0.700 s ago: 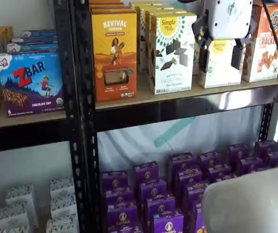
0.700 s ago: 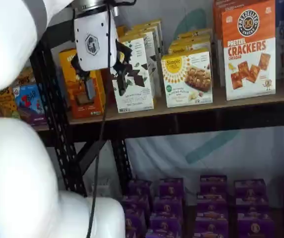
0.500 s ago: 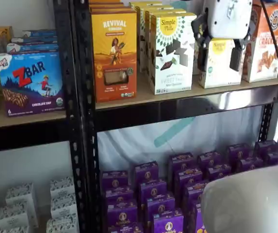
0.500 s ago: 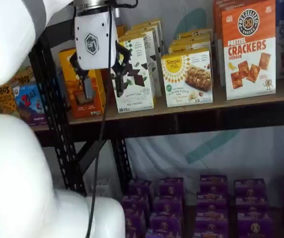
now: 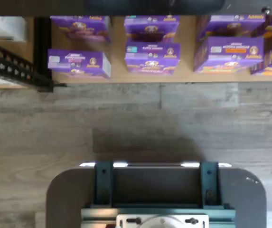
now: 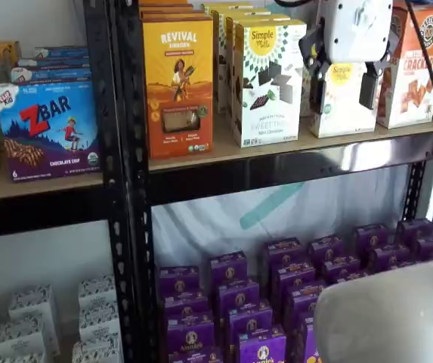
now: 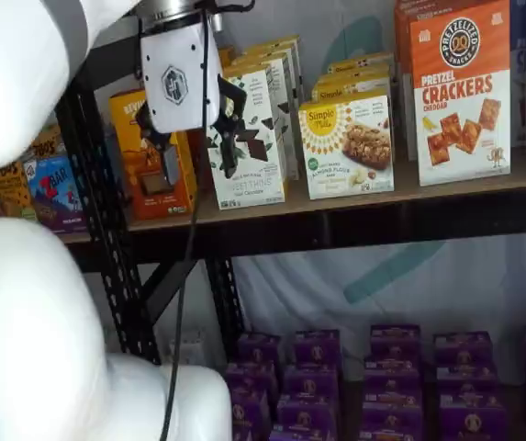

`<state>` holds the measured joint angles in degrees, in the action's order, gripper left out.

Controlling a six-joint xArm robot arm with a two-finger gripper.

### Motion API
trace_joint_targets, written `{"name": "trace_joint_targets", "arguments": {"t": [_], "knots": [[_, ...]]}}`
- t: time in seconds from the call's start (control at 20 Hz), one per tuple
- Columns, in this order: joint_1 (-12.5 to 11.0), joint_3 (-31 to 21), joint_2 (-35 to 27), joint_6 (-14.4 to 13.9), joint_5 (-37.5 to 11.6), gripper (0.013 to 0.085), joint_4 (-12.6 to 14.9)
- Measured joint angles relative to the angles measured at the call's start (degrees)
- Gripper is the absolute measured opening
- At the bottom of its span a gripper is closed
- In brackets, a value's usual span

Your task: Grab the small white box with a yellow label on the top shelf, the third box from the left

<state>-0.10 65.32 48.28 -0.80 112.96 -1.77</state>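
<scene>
The small white box with a yellow label point(image 6: 343, 102) stands at the front of the top shelf point(image 6: 224, 151); it also shows in a shelf view point(image 7: 347, 138). My gripper point(image 6: 342, 91) hangs in front of this box with its white body above, and one black finger lines up with each side of the box. In a shelf view the gripper point(image 7: 195, 152) stands well out from the shelf's front edge. A plain gap shows between the fingers and nothing is in them. The wrist view shows neither the fingers nor the box.
A taller white box point(image 6: 267, 79) and an orange Revival box point(image 6: 178, 83) stand to the left of the target, and an orange pretzel cracker box point(image 7: 460, 92) to its right. Purple boxes point(image 6: 276, 295) fill the lower shelf. The white arm point(image 7: 24, 322) fills one view's left side.
The gripper has shifted only very slightly in front of the top shelf. Its fingers stay apart, and no box has moved.
</scene>
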Motion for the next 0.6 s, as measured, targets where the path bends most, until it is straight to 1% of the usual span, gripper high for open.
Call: {"name": "trace_joint_targets", "arguments": {"t": [0.1,0.25,0.6], "knots": [[0.0,-0.9,0.2,0.2,-1.7,0.085,0.7],[-0.8,-2.3,-0.2,1.4,-4.9,0.085,1.9],[-5.9,-2.2,-3.8,6.4,-12.2,0.085,3.0]]}}
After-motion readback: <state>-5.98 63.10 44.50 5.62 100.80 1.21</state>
